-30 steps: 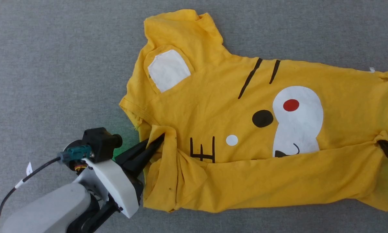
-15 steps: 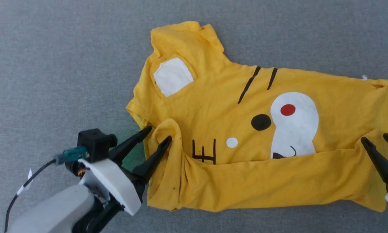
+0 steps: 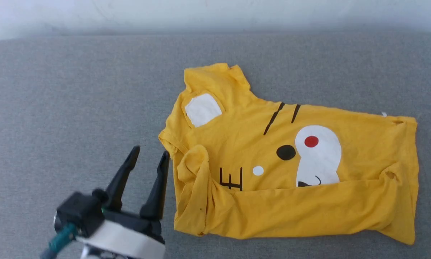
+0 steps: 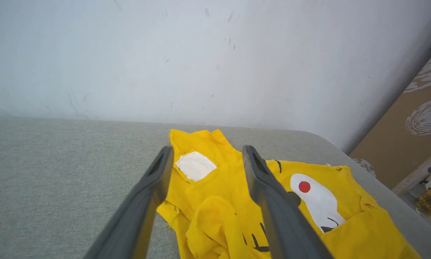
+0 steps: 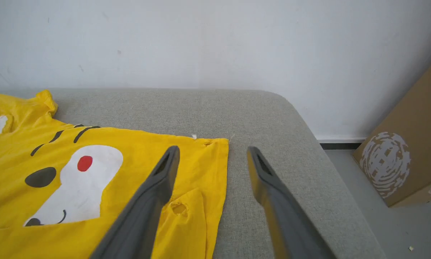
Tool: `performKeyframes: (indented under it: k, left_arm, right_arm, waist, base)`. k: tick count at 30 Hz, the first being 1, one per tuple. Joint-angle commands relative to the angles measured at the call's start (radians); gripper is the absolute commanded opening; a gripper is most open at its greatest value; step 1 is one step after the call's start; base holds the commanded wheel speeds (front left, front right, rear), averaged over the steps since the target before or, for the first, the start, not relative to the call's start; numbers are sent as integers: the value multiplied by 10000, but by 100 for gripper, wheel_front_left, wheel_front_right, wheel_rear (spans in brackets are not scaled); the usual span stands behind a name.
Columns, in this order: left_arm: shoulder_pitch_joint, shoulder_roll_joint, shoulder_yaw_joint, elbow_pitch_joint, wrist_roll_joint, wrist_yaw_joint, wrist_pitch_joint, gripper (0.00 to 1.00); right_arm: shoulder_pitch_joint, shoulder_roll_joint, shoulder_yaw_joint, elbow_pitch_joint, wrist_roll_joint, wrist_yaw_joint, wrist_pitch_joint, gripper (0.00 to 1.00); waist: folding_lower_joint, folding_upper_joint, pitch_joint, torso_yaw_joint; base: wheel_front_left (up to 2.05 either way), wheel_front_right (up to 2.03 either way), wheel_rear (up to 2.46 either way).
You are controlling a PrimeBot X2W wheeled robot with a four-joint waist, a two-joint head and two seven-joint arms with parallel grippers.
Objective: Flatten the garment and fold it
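The garment (image 3: pixel 308 208) is a mustard-yellow T-shirt with a cartoon face print, lying spread on a grey padded surface (image 3: pixel 75 108). Its near edge is folded up over the lower part of the print, and the left end of the fold is bunched. My left gripper (image 3: pixel 150 153) stands open just left of that bunched corner, holding nothing. In the left wrist view the left gripper (image 4: pixel 208 149) points over the garment (image 4: pixel 215 216). The right gripper (image 5: pixel 213 149) is open above the right hem of the garment (image 5: pixel 147 144), clear of the cloth.
A pale wall (image 3: pixel 215 14) runs behind the grey surface. The surface's rounded right edge (image 5: pixel 308 144) drops to the floor, where a brown cardboard box (image 5: pixel 409 162) stands.
Both grippers have opened, let go of the folded edge and drawn back from the cloth. The head camera has moved, so the garment now sits lower and smaller in the picture.
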Motion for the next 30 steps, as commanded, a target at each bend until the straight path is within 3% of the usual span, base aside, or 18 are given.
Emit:
performKeyframes:
  k: [1, 5, 10, 16, 22, 30]
  left_arm:
    - [622, -445, 388, -192, 599, 96, -45, 100]
    - [2124, -1621, 1336, -271, 1711, 83, -45, 100]
    - [3243, -2460, 1600, 470, 2291, -590, -46, 100]
    - [3116, -2532, 1483, 1151, 2239, -1171, 116, 100]
    - [2286, -2359, 867, 1457, 1885, -1699, 1845, 100]
    - [1491, -2291, 563, 2467, 1602, -1444, 3933, 100]
  right_arm:
    - [175, 473, -105, -350, -496, -9, -166, 100]
    - [556, 1570, -141, -902, -1504, -9, -552, 100]
    - [1035, 2230, -27, -938, -1972, -9, -728, 100]
    - [1114, 2365, 84, -956, -2161, -9, -622, 100]
    - [1059, 2398, 179, -1054, -2180, -9, -429, 100]
    - [886, 2393, 326, -1017, -2054, -9, -325, 100]
  waist:
    - [2, 0, -465, 155]
    - [2, 0, -712, 171]
    - [2, 0, -1003, 253]
    - [2, 0, -1125, 277]
    - [2, 0, -885, 288]
    - [2, 0, -241, 50]
  base:
    - [0, 0, 0]
    - [0, 0, 0]
    - [0, 0, 0]
    - [0, 0, 0]
    - [0, 0, 0]
    - [0, 0, 0]
